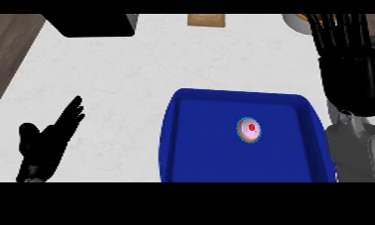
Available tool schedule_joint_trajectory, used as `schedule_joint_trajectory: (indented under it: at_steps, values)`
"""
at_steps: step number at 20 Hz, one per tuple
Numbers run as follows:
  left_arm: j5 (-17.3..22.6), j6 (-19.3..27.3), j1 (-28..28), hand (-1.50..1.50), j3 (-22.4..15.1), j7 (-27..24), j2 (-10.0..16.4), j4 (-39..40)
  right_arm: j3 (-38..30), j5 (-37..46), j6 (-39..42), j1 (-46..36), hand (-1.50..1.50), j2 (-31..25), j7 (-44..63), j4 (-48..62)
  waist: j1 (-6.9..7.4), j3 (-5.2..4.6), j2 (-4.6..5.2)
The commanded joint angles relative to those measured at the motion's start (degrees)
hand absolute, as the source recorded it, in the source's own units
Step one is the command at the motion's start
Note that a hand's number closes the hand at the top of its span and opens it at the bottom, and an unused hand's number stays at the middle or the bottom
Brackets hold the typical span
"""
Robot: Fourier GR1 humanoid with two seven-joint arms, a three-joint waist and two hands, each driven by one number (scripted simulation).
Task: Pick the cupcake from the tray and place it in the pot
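on blue tray [170, 140], cupcake [250, 130], left hand [40, 152], right hand [343, 65], fingers straight, black box [92, 25] beyond

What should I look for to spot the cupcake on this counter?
Find the big blue tray on the white counter, toward the lower right of the view. The cupcake sits a little right of the tray's middle: small, round, pale pink with a red dot on top, the only thing on the blue.

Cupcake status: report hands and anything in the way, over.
Left hand open, resting lower left. Right hand open, far right, beyond tray corner. Cupcake untouched, middle of blue tray. Nothing covering it.
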Motion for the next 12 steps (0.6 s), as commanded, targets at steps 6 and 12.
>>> schedule_joint_trajectory:
  at_steps: [6,12]
  values:
    - [-2.3,-3.8,-6.2,0.00,-3.8,-1.7,-3.7,0.6,17.9,21.3,-3.1,13.1,1.50,-4.6,11.8,7.7,-1.57,-1.49,0.08]
    - [-0.4,-5.5,-6.4,0.00,-3.9,-1.1,-5.4,3.5,12.6,40.8,-30.9,17.1,-1.50,1.9,-7.1,-0.6,-3.69,-1.15,-0.64]
